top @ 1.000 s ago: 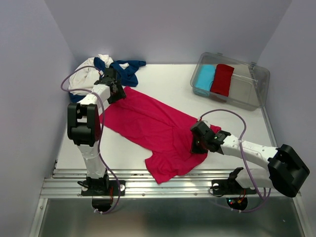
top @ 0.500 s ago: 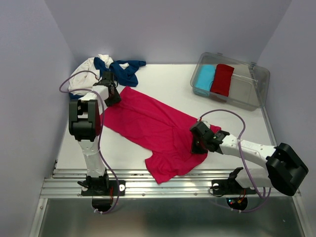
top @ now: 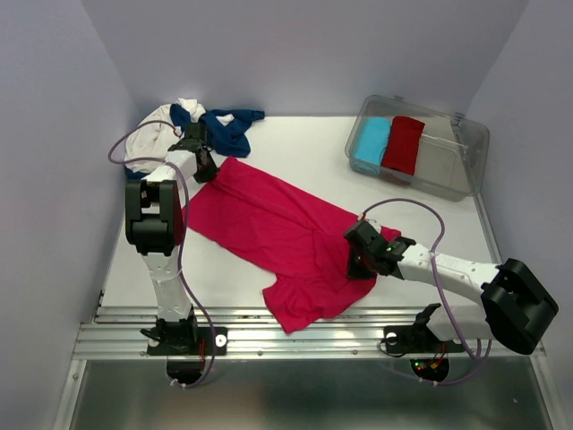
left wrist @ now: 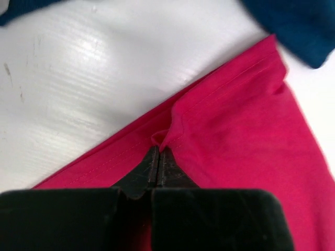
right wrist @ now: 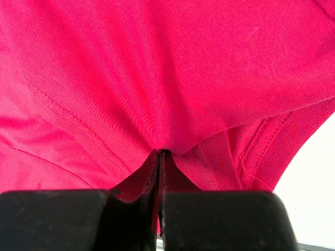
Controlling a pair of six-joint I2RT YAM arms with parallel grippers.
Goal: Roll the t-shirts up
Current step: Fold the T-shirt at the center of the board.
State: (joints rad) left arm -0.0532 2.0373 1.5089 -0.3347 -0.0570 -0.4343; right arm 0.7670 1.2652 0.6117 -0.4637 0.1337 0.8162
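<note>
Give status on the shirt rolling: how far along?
Done: a blue roll and a red roll sit in the bin. In hand: the pink shirt lies spread out, left fingers and right fingers both pinching its edges. Left: rolling it, then the navy shirt and white shirt heaped at the back.

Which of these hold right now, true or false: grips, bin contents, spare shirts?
1. The left gripper is shut on a stitched edge of the pink-red t-shirt. True.
2. The right gripper hangs open above the shirt. False: it is shut on a pinch of the pink-red fabric.
3. The clear bin holds a light-blue roll and a darker red roll. True.
4. The navy tee lies in the bin. False: it is heaped with the cream-white tee at the far left corner of the table.
</note>
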